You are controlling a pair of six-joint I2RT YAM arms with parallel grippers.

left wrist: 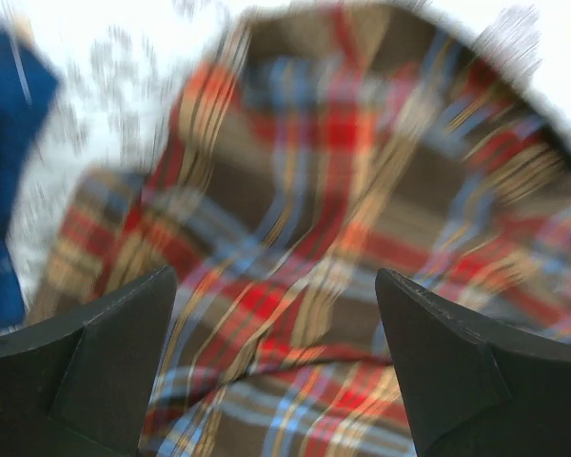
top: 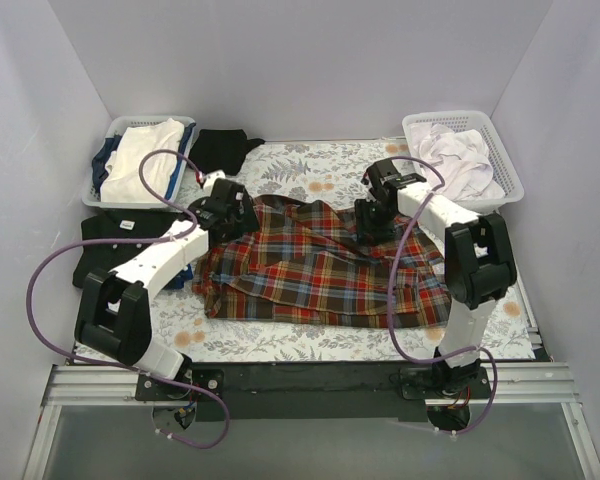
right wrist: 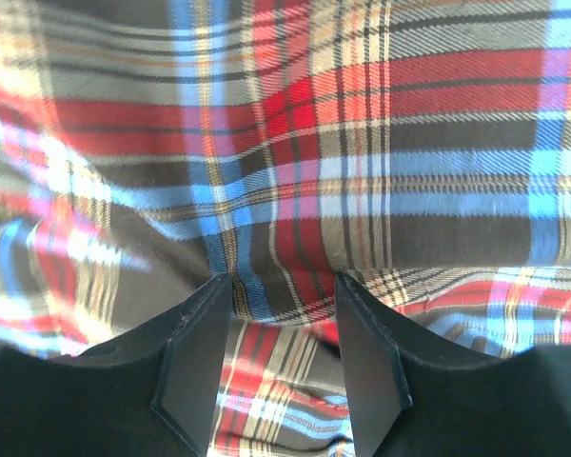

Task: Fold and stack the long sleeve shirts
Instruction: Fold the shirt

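The red-orange tartan plaid shirt [top: 320, 270] lies spread and rumpled across the middle of the table. It fills the left wrist view [left wrist: 343, 190] and the right wrist view [right wrist: 362, 143]. The black shirt [top: 110, 245] lies folded at the table's left edge. My left gripper [top: 238, 222] hovers over the plaid's upper left part, jaws wide apart and empty [left wrist: 276, 295]. My right gripper [top: 370, 228] is low on the plaid's upper right part. Its jaws [right wrist: 285, 286] are partly apart, with a fold of plaid at the tips.
A white basket [top: 110, 135] with white and navy clothes stands at the back left, a dark cloth [top: 225, 148] beside it. A second white basket [top: 505, 160] with pale clothes stands at the back right. A floral cloth [top: 310, 170] covers the table. Blue cloth [left wrist: 0, 190] shows at the left wrist view's edge.
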